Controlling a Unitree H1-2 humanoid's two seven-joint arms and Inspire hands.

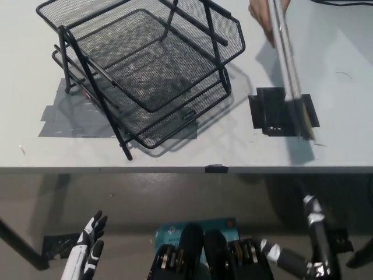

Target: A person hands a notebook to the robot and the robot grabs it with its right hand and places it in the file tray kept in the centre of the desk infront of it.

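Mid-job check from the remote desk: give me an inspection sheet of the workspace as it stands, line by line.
Surface: pale desk, grey tape patch under the tray's left side, black tape square at right.
Job's things: black mesh file tray at desk centre, tiers look empty; notebook held edge-on over the black square by a person's hand.
Clutter: nothing seen.
Hands: left hand white, below the desk edge at lower left, fingers apart, holding nothing; right hand black, low at lower right, state unclear.
Cables: dark cable at top right edge.
Surroundings: floor below the desk, tape marks on it.
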